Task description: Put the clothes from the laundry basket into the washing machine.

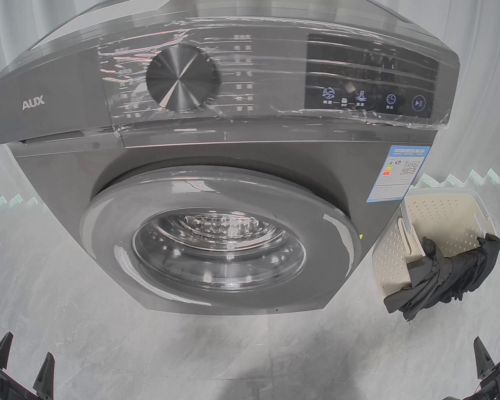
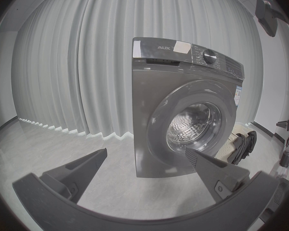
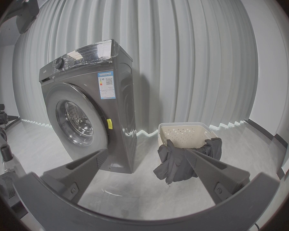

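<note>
The washer (image 1: pixel 222 140) stands on the floor straight ahead, its round door (image 1: pixel 219 240) shut, so by my reading that has to be opened before anything goes in. The basket (image 1: pixel 455 212) sits on the floor just beside the washer's right side, probably set there to keep the carry short. The dark clothes (image 1: pixel 444 276) lie inside it and spill over its near rim, which leaves loose folds easy to pinch. The left gripper (image 1: pixel 26 346) is held out to the left of the door, short of the washer, jaws spread wide and holding nothing. The right gripper (image 1: pixel 493 331) is likewise wide open and empty, near the basket, well placed for the clothes.
</note>
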Tool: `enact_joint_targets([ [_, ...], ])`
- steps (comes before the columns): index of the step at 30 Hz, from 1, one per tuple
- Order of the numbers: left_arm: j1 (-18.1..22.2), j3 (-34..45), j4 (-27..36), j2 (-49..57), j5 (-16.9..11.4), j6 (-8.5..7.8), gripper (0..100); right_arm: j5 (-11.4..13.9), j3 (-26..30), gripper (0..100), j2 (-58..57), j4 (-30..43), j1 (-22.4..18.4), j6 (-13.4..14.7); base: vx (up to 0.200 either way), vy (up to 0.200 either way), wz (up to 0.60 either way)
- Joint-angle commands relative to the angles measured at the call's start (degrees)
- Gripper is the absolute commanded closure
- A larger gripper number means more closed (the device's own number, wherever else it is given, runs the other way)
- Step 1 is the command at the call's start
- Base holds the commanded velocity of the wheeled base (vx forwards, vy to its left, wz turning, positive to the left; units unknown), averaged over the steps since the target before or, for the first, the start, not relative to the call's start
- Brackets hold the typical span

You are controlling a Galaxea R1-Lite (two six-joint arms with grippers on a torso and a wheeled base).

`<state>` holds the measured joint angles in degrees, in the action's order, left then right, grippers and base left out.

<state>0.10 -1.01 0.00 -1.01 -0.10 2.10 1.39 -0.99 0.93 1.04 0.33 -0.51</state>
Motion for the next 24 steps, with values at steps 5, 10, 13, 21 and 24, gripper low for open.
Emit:
enact_joint_targets([
  [5, -0.01, 0.92, 0.0, 1.01, 0.01, -0.08, 0, 0.02, 0.64, 0, -0.93, 0.02, 0.02, -0.02, 0.0, 0.16, 0.0],
  [10, -0.01, 0.92, 0.0, 1.01, 0.01, -0.25, 0, 0.02, 0.64, 0, -0.93, 0.02, 0.02, -0.02, 0.0, 0.0, 0.0],
  [13, -0.01, 0.92, 0.0, 1.01, 0.01, -0.34, 0, 0.02, 0.64, 0, -0.93, 0.02, 0.02, -0.02, 0.0, 0.0, 0.0],
  [21, -0.01, 0.92, 0.0, 1.01, 0.01, -0.69, 0, 0.02, 0.64, 0, -0.93, 0.02, 0.02, -0.02, 0.0, 0.0, 0.0],
  [24, -0.01, 1.01, 0.0, 1.01, 0.01, -0.69, 0, 0.02, 0.64, 0, -0.93, 0.02, 0.02, -0.02, 0.0, 0.0, 0.0],
])
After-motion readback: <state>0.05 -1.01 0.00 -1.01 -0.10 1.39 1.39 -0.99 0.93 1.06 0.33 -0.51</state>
